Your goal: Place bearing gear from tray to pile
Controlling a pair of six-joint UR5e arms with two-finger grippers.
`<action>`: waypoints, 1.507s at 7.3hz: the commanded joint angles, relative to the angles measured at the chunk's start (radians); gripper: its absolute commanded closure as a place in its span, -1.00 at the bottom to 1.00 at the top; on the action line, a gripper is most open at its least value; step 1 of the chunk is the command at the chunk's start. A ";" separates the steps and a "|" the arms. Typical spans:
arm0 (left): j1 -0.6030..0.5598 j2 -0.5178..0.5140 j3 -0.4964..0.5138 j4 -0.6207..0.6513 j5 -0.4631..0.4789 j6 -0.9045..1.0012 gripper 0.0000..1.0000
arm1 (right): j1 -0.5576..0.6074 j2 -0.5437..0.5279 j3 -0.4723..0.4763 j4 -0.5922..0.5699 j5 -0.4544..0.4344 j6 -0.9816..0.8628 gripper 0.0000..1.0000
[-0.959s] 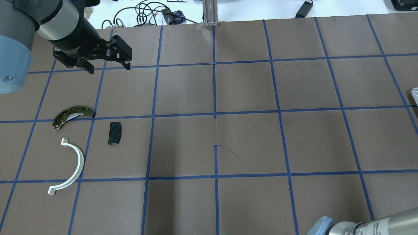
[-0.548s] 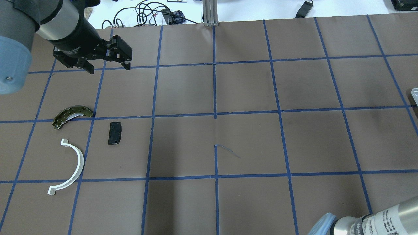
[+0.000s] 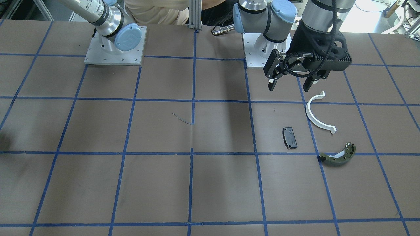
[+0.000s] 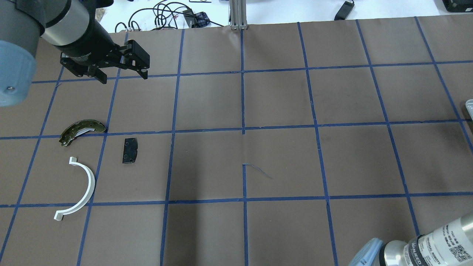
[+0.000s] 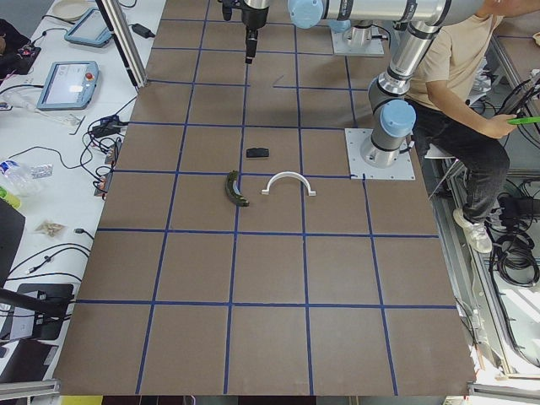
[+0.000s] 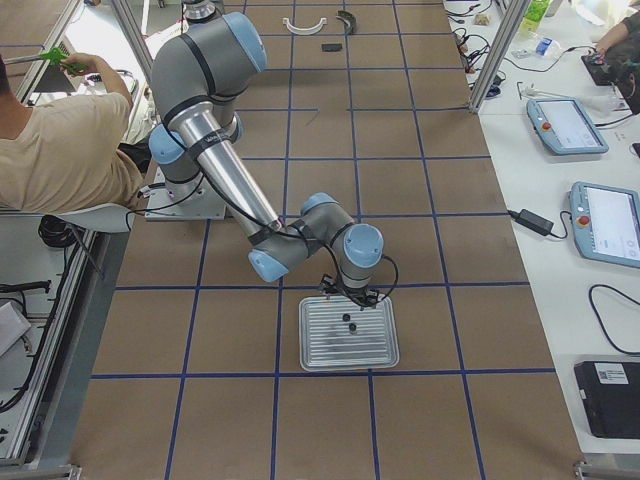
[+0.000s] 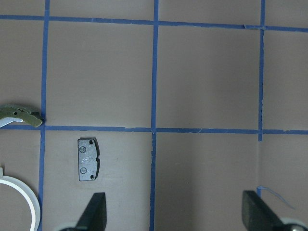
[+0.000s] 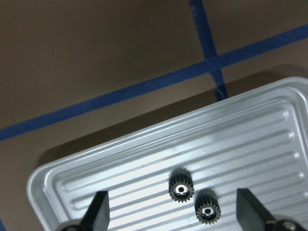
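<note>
Two small black bearing gears (image 8: 181, 189) lie side by side in a ribbed metal tray (image 8: 269, 144). My right gripper (image 8: 174, 209) hangs open just above them, one finger on each side; it also shows over the tray (image 6: 348, 350) in the exterior right view. The pile lies at the table's left: a white half-ring (image 4: 79, 188), a black pad (image 4: 129, 150) and an olive brake shoe (image 4: 82, 130). My left gripper (image 4: 122, 75) is open and empty, held above the table beyond the pile.
The tray's corner (image 4: 469, 105) just shows at the overhead view's right edge. An aluminium post (image 4: 238, 14) and cables stand at the far edge. An operator (image 5: 456, 76) sits behind the robot bases. Blue tape divides the brown table into squares.
My right arm's forearm has come further into the overhead view's lower right corner. The left arm and the pile have not moved.
</note>
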 commanded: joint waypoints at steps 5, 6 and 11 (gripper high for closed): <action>0.002 -0.001 0.000 0.000 0.001 0.000 -1.00 | 0.002 0.062 -0.036 -0.008 0.001 -0.072 -0.23; 0.002 -0.001 0.000 -0.002 0.001 0.000 -1.00 | 0.002 0.064 -0.036 -0.012 0.001 -0.092 -0.23; 0.002 0.001 0.000 0.000 0.000 0.000 -1.00 | 0.002 0.087 -0.036 -0.034 0.000 -0.117 0.05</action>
